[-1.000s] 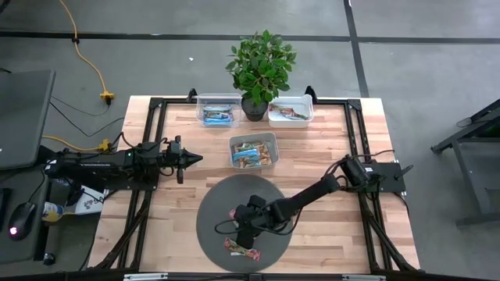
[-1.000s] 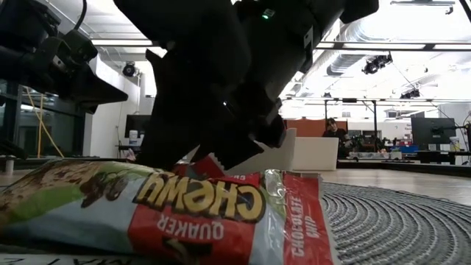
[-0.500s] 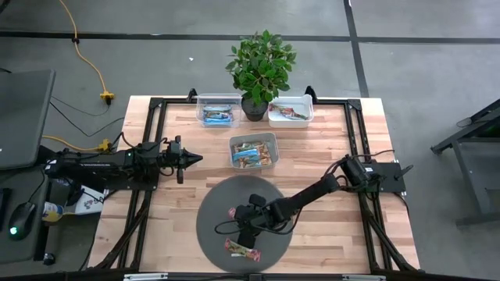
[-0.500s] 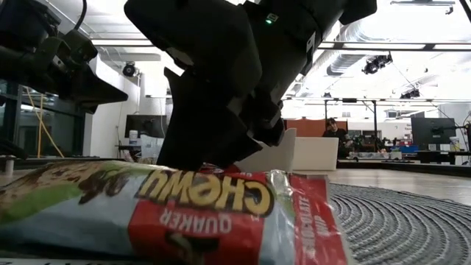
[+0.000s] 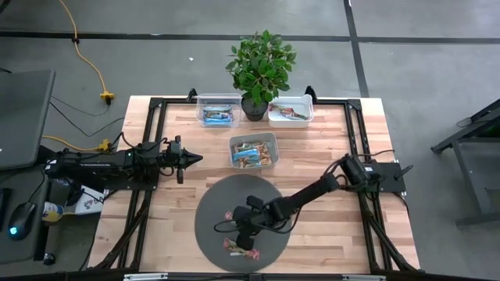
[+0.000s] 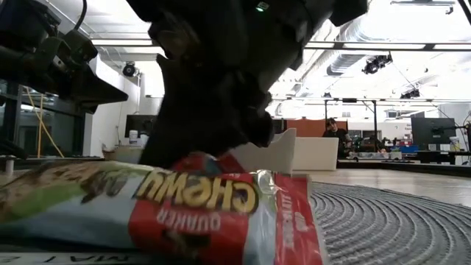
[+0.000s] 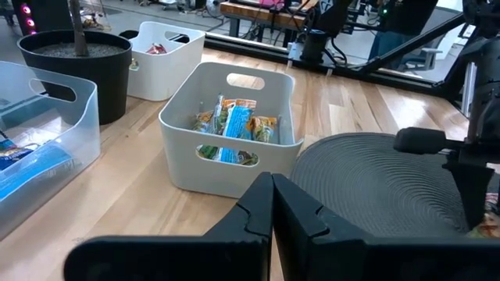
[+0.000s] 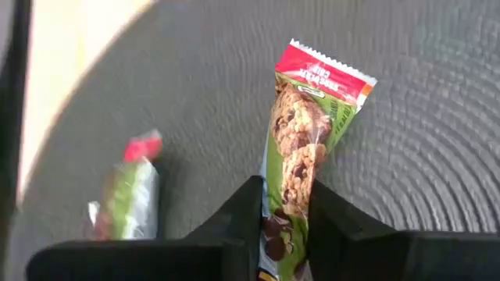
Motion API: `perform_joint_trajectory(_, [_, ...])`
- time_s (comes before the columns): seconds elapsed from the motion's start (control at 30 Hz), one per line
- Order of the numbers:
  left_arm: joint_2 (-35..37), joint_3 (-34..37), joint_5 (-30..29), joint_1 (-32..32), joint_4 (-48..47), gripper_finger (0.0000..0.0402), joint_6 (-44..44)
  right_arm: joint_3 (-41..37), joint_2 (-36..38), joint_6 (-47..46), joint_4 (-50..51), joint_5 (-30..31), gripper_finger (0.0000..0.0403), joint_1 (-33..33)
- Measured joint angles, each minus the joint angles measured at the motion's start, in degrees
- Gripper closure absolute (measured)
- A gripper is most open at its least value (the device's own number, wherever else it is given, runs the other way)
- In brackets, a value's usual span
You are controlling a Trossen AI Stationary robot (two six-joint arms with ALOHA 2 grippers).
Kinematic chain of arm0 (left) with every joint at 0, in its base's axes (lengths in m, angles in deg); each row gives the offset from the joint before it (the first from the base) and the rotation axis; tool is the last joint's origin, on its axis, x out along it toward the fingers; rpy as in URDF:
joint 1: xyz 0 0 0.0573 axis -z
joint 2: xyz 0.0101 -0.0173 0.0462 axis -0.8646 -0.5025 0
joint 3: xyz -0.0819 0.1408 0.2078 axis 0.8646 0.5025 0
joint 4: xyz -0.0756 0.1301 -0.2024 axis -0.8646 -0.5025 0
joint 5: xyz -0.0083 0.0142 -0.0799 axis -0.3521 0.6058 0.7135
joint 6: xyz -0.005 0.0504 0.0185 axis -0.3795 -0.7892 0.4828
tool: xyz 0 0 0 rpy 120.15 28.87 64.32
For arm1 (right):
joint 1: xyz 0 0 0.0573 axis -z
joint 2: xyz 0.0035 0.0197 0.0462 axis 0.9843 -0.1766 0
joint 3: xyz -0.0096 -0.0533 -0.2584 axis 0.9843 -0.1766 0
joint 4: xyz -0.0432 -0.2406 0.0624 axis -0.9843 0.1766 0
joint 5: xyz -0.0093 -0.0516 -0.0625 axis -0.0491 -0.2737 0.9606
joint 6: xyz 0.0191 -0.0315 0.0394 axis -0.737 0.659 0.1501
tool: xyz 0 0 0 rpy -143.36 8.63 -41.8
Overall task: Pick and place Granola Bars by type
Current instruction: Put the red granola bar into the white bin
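On the round grey mat (image 5: 211,234) lie two granola bars with green-and-brown wrappers and red ends. My right gripper (image 5: 237,221) is low over the mat, shut on the farther bar (image 8: 301,133), whose red end (image 5: 227,215) pokes out toward the table's left. The nearer bar (image 5: 235,247) lies flat on the mat and fills the low view's foreground (image 6: 169,210); the right wrist view shows it beside the gripper (image 8: 129,199). My left gripper (image 5: 190,160) hangs shut above the table's left half (image 7: 272,204), holding nothing. My right gripper pinches the farther bar across its width, one finger (image 8: 248,204) on each long side, at the end nearest the gripper (image 8: 286,199). The fingers slant down from the table's right and lie along the bar. The bar rests on the mat, red end (image 8: 324,74) pointing away.
Behind the mat stands a white bin (image 5: 254,150) holding several bars. At the far edge are a clear bin (image 5: 219,114) with blue bars, a white bin (image 5: 291,111) and a potted plant (image 5: 260,70). Bare wood lies either side of the mat.
My right gripper has shut on the farther bar while staying in place, its fingers closing from wide apart onto the wrapper. That bar's red end has shifted a little toward the table's left, and the nearer bar has been nudged slightly leftward too.
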Motion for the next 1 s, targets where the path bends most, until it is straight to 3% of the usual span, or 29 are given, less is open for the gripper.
perform_joint_trajectory(0.37, [0.0, 0.0, 0.0, 0.0, 0.0, 0.0401, 0.0, -0.1, 1.2, 2.7, -10.6, -6.4, 0.0352, 4.6])
perform_joint_trajectory(0.6, [0.0, 0.0, 0.2, 0.0, 0.0, 0.0401, 0.0, -0.1, 7.9, 8.7, -15.8, -6.4, 0.0353, 9.1])
perform_joint_trajectory(0.8, [0.0, 0.0, 0.1, 0.0, 0.0, 0.0401, 0.0, 0.0, 17.9, 16.7, -9.3, -2.1, 0.0353, 13.1])
perform_joint_trajectory(1.0, [0.0, 0.0, 0.2, 0.0, 0.0, 0.0401, 0.0, 0.0, 28.0, 23.5, 8.0, 6.9, 0.0353, 16.4])
